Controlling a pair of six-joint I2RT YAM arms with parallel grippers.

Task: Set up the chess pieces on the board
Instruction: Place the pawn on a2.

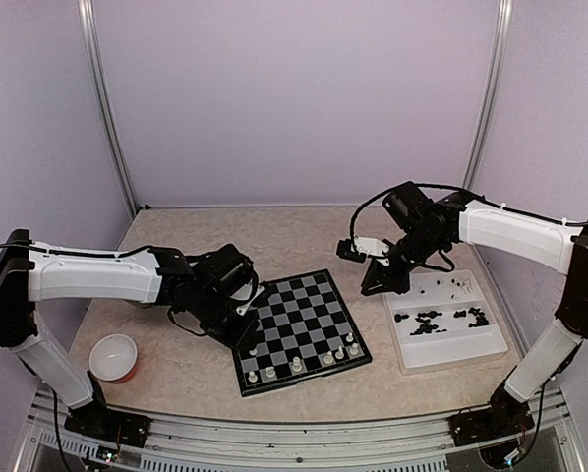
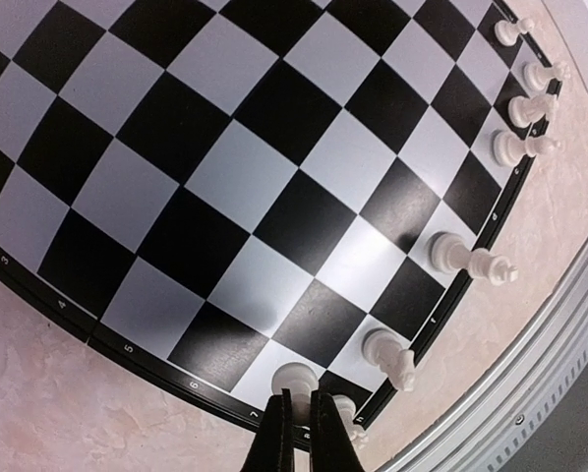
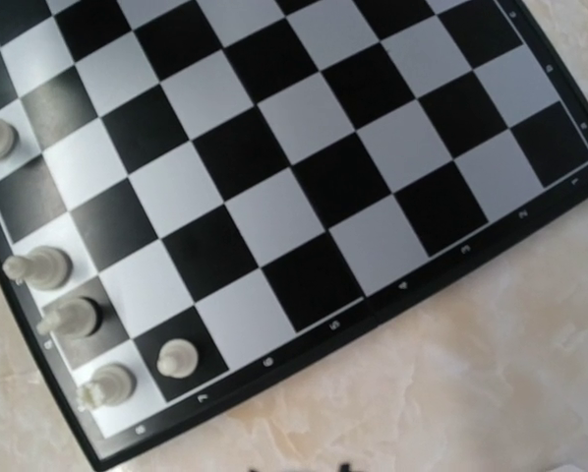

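The board (image 1: 304,315) sits skewed, white pieces (image 1: 297,364) upright along its near edge. The left gripper (image 2: 297,395), closed, dips at its corner; the right gripper (image 1: 373,285) hovers, seemingly closed.

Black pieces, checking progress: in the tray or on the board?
In the tray: the black pieces lie scattered there; the board holds only white pieces along its near edge.

The black rim of the board (image 3: 274,211) carries small white digits (image 3: 335,323). In the right wrist view they run from 1 to 8 along one edge. In the left wrist view 3, 4, 5, 6 and 7 can be read; the other rim marks are hard to read.
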